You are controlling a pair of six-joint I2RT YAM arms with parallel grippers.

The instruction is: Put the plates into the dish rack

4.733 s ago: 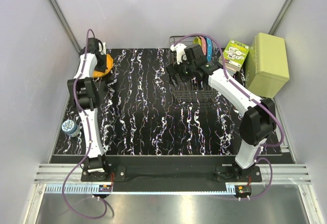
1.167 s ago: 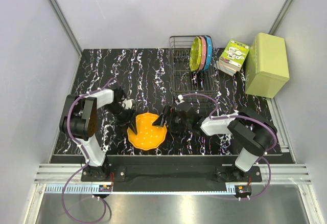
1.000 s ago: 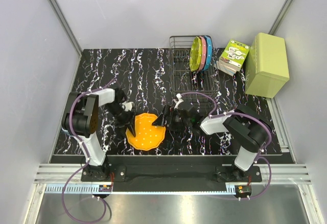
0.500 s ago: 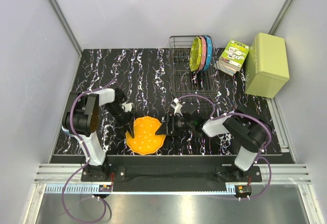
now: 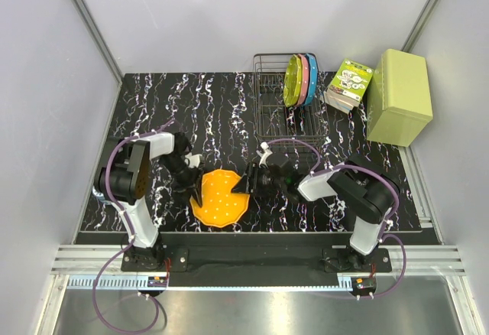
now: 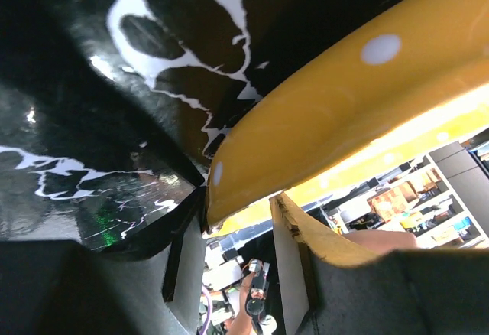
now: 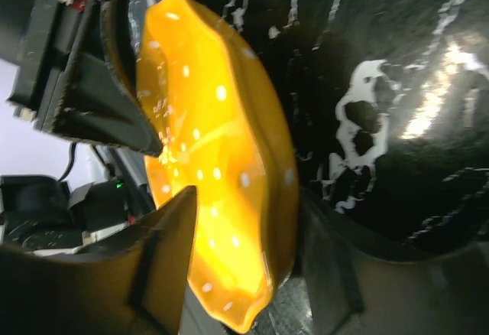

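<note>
An orange plate (image 5: 220, 199) with white dots sits at the front centre of the table, about level between both arms. My left gripper (image 5: 197, 190) is shut on its left rim; the left wrist view shows that rim (image 6: 328, 98) wedged between the tips of my left gripper (image 6: 238, 205). My right gripper (image 5: 244, 186) straddles the right rim, open. In the right wrist view, my right gripper (image 7: 244, 224) has one finger in front of the orange plate (image 7: 221, 159) and one behind. The dish rack (image 5: 276, 121) at the back holds the yellow-green (image 5: 292, 81), pink (image 5: 303, 79) and blue (image 5: 312, 79) plates upright.
A light green box (image 5: 399, 96) stands at the back right, with a printed green-and-white packet (image 5: 351, 82) between it and the rack. The black marbled table top (image 5: 214, 105) lies between the arms and the rack.
My right gripper's jaws have narrowed around the plate's right rim. The left jaws opened somewhat on the left rim. The plate shifted a little and now lies about level between the two grippers.
</note>
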